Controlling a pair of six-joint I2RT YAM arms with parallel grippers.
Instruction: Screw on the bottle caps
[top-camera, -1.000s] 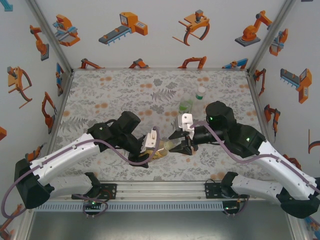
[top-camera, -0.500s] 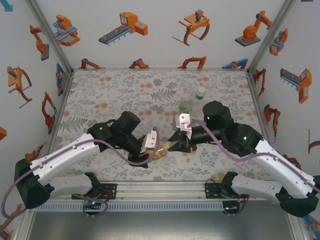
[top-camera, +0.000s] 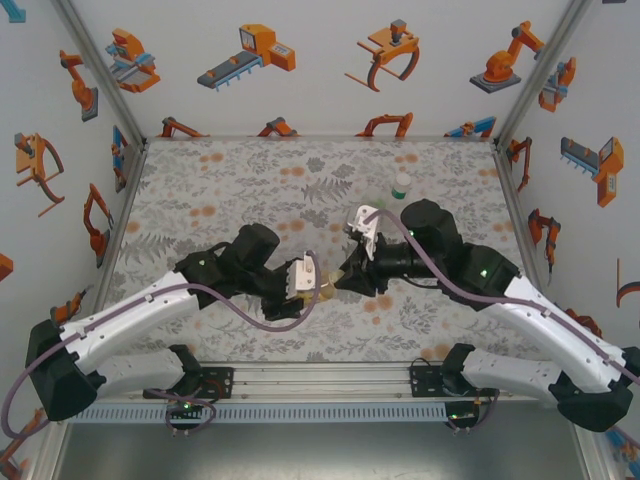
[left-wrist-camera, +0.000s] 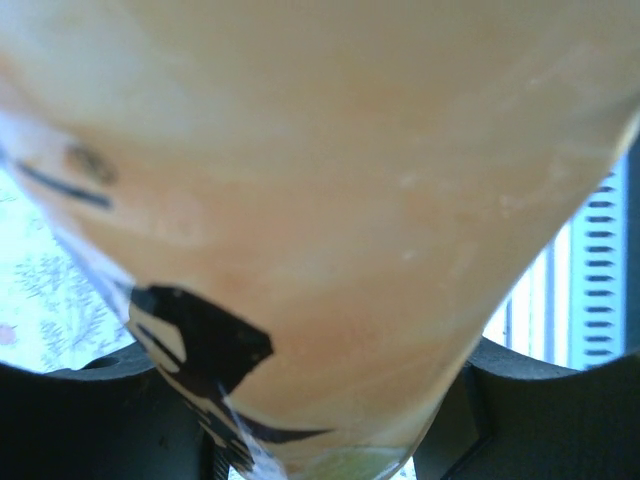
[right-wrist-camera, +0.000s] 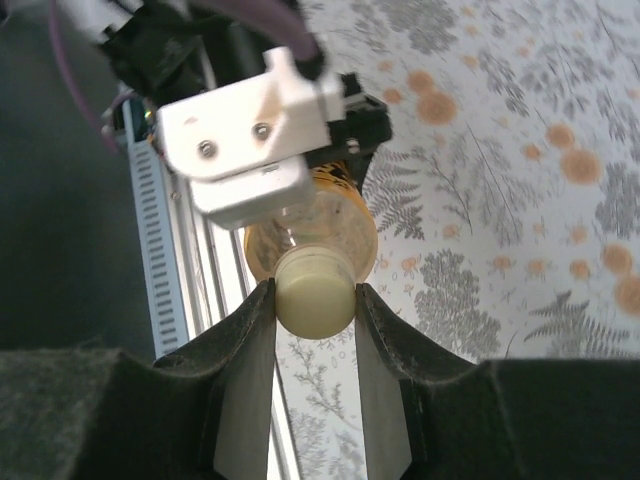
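**Cap on the bottle's mouth, ready to twist**

The left gripper (top-camera: 312, 285) holds a plastic amber bottle (left-wrist-camera: 330, 200) full of yellow-brown liquid. The bottle is tipped onto its side above the flowery table (top-camera: 220, 180), and its neck points at the other arm. The left gripper's two dark fingers (left-wrist-camera: 60, 420) squeeze the sides of the bottle's body.

The right gripper (top-camera: 343, 281) faces it. Between its two dark fingers (right-wrist-camera: 250, 350) sits a small round pale plastic cap (right-wrist-camera: 314, 292). The fingers touch the cap on both sides, so they are pinched on it. The cap sits right against the mouth of the amber bottle. I cannot tell if it is wound on at all yet.

So the step in hand looks like screwing this cap on. Next, the right wrist should turn the cap round while the left gripper keeps the bottle firm. The cap must sit straight on the neck, or it may go on crooked. When the wrist can turn no more, the fingers may need to let go, turn back and pinch again.

Near the back right of the table stands a small clear bottle with a white top (top-camera: 402, 186). I cannot tell if that top is tight.
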